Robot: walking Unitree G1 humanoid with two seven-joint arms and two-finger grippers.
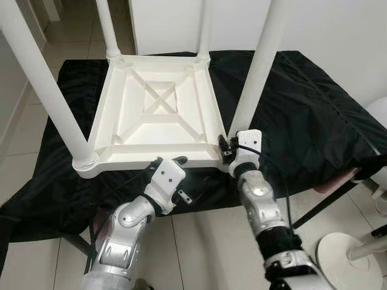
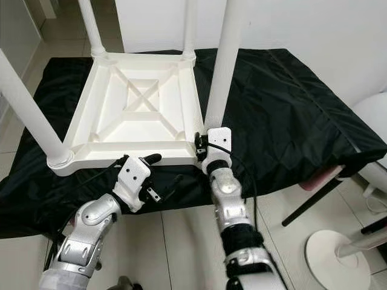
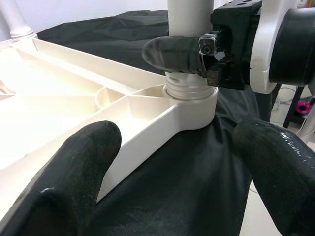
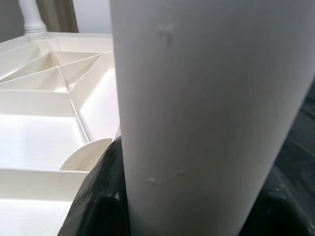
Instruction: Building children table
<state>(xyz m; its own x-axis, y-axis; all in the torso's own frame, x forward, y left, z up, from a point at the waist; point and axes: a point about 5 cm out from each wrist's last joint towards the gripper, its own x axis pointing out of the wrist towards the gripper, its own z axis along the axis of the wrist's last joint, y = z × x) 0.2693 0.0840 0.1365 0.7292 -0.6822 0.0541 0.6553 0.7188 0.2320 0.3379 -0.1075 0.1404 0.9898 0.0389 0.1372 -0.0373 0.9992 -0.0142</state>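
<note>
Four legs stand in the upturned tabletop (image 1: 160, 112); right hand (image 1: 228, 148) pinches the 5 o'clock leg (image 1: 257, 72) at its socket, left hand (image 1: 172, 163) spread at the near rim, so next likely twisting that leg tight.

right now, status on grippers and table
Right gripper shut on near-right white plastic leg. Left gripper open at upturned white tabletop edge. Nothing in the way.

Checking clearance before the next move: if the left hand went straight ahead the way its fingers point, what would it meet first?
Probably the upside-down tabletop's near rim, which lies between the open left hand fingers, with the corner leg socket beyond; depth is uncertain.
</note>
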